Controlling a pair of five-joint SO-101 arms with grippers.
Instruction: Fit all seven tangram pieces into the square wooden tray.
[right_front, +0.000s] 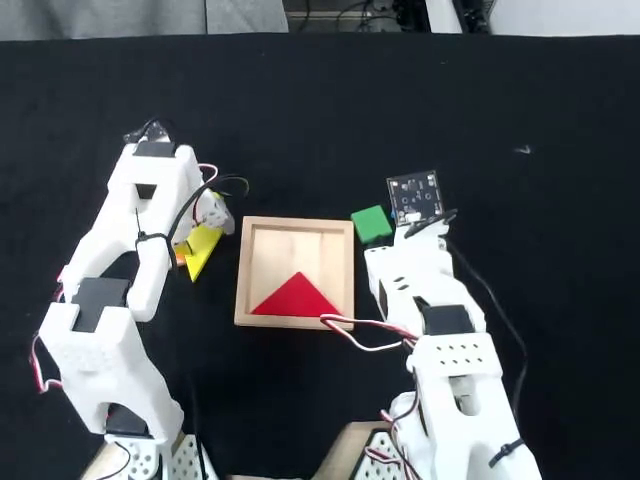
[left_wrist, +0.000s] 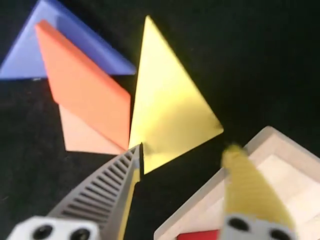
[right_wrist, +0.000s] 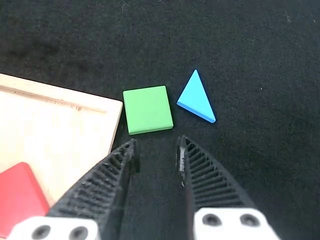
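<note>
The square wooden tray (right_front: 246, 285) lies between the two arms, with a red triangle (right_front: 297, 295) inside it. My left gripper (left_wrist: 185, 150) is open just above a yellow triangle (left_wrist: 170, 115). One fingertip touches the triangle's near edge and the other hangs over the cloth just short of the tray. An orange parallelogram (left_wrist: 85, 90), a blue triangle (left_wrist: 30, 60) and a peach triangle (left_wrist: 80, 137) lie beside the yellow one. My right gripper (right_wrist: 156, 147) is open and holds nothing, just short of a green square (right_wrist: 147, 109). A light blue triangle (right_wrist: 196, 97) sits close beside that square.
Everything rests on a black cloth (right_front: 540, 120) that covers the table and stretches bare to the back and right. Red and white cables (right_front: 360, 335) from the right arm cross the tray's front right corner.
</note>
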